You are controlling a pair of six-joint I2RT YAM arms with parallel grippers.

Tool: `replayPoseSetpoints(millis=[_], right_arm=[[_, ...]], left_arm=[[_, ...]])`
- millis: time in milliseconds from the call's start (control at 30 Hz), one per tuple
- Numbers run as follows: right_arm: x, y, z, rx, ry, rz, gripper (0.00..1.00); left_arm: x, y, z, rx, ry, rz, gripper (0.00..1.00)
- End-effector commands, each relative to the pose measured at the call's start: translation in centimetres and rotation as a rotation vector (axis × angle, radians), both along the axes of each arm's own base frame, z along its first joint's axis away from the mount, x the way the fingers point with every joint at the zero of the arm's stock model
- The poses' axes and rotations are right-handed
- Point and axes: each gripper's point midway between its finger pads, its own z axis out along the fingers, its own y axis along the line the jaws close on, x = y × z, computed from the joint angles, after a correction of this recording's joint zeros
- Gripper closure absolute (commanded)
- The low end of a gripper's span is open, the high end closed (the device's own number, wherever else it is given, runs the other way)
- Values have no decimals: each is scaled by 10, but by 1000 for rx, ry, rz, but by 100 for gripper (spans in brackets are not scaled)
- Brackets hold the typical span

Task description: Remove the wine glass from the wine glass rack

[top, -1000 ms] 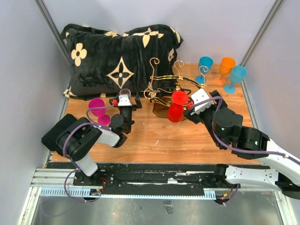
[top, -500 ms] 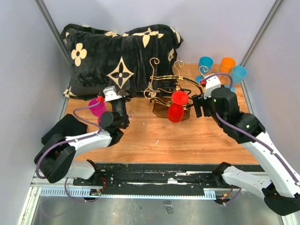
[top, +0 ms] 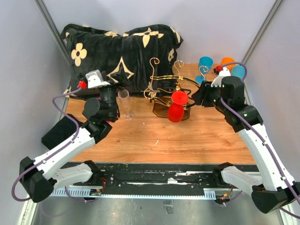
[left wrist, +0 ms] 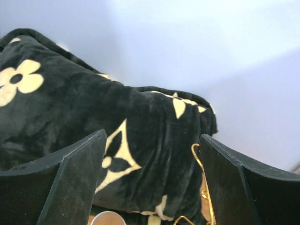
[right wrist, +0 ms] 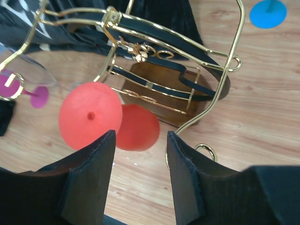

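Hanging wine glass, just beside right pincer

Just ahead of the right gripper, the gold wire wine glass rack gleams like polished metal. The red wine glass looks like matt plastic, and the wooden tabletop is smooth and grained. Beyond the left gripper, the black flower-patterned cushion is plush cloth.

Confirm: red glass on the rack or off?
On. The red glass hangs in the gold rack; the right pincer is open, gripping nothing.
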Motion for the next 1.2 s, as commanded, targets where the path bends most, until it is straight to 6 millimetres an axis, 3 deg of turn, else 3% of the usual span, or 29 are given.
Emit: replayPoseSetpoints(millis=[0, 233, 533, 900, 1167], right_arm=[[2, 20, 23, 218, -2, 34, 52], [15, 34, 5, 270, 70, 60, 54], [22, 35, -16, 248, 119, 51, 54], [19, 48, -20, 387, 143, 121, 99], [30, 35, 2, 528, 84, 91, 99]], left_arm=[[-8, -13, 3, 8, 94, -113, 16], [-19, -27, 21, 10, 186, -232, 20], [-44, -7, 49, -35, 106, -252, 20], [-47, -4, 41, -18, 127, -246, 19], [-49, -3, 42, -10, 121, -252, 19]])
